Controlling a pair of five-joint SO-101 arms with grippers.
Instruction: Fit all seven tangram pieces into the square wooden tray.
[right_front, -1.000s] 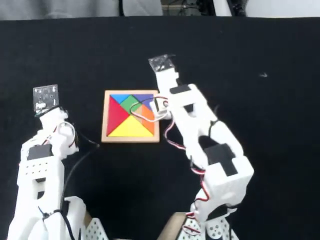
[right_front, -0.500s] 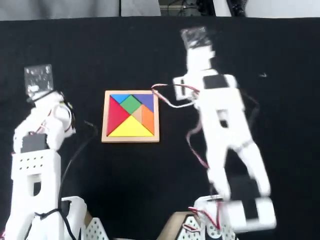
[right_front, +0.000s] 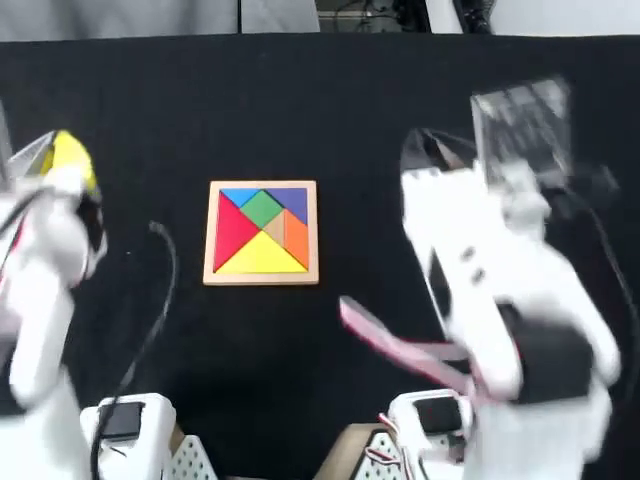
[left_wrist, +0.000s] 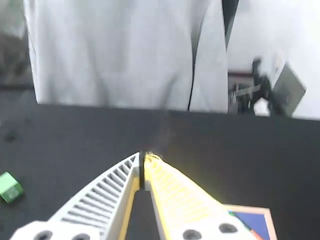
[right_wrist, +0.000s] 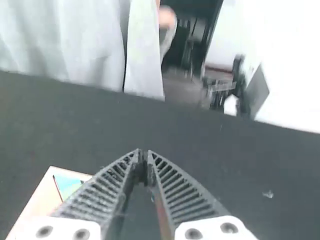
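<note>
Bright even light, strong motion blur

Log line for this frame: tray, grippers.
square wooden tray: filled with coloured tangram pieces | left gripper: shut, off tray | right gripper: shut, off tray

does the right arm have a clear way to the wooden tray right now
Probably yes: the right gripper is shut and empty, with bare table between it and the tray.
</note>
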